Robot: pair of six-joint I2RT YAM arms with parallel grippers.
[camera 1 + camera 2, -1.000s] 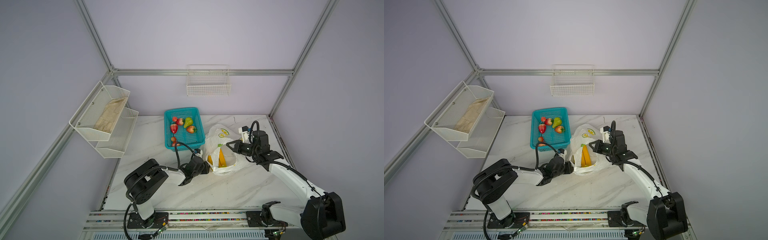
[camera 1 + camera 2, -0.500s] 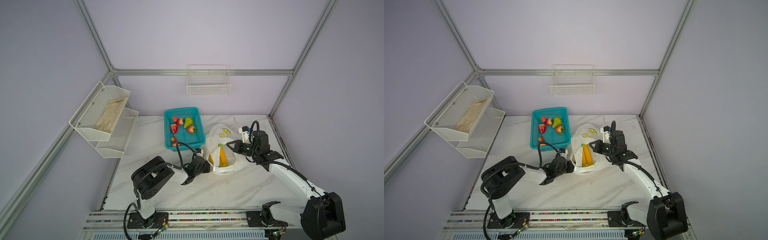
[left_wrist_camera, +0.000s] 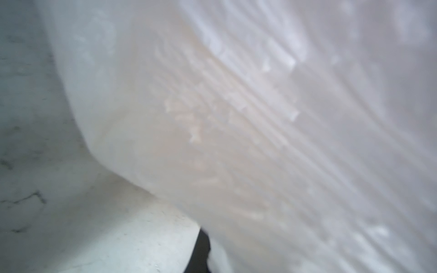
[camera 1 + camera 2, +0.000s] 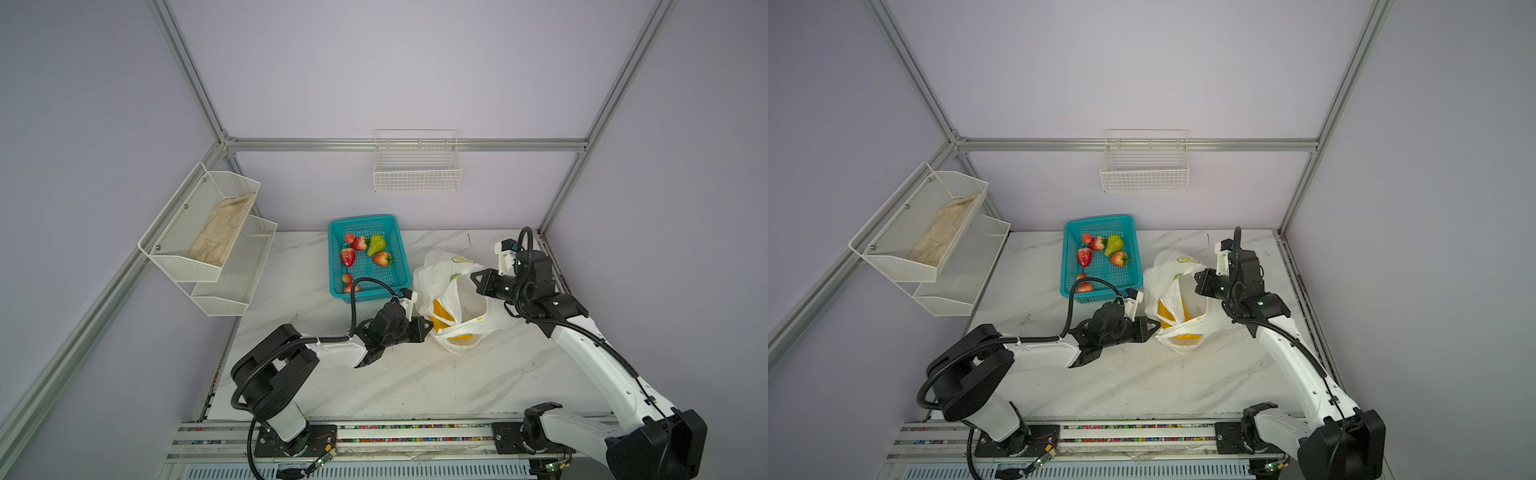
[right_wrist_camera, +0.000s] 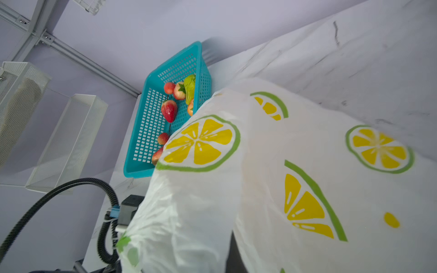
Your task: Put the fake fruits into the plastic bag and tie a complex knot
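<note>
Left wrist view is blocked by the plastic bag (image 3: 260, 118), clamped at its rims by left gripper (image 4: 429, 325) and right gripper (image 4: 476, 276), a teal basket (image 4: 363, 226) set just beside.

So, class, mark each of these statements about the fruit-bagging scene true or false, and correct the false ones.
1. The pear lies in the basket. True.
2. The banana is in the basket too. False: it is inside the bag.
3. The bag is tied shut. False: its mouth stands open.
4. The right gripper grips the bag's rim. True.
5. The cloth lies on the table. False: it is in the shelf's upper tier.
</note>
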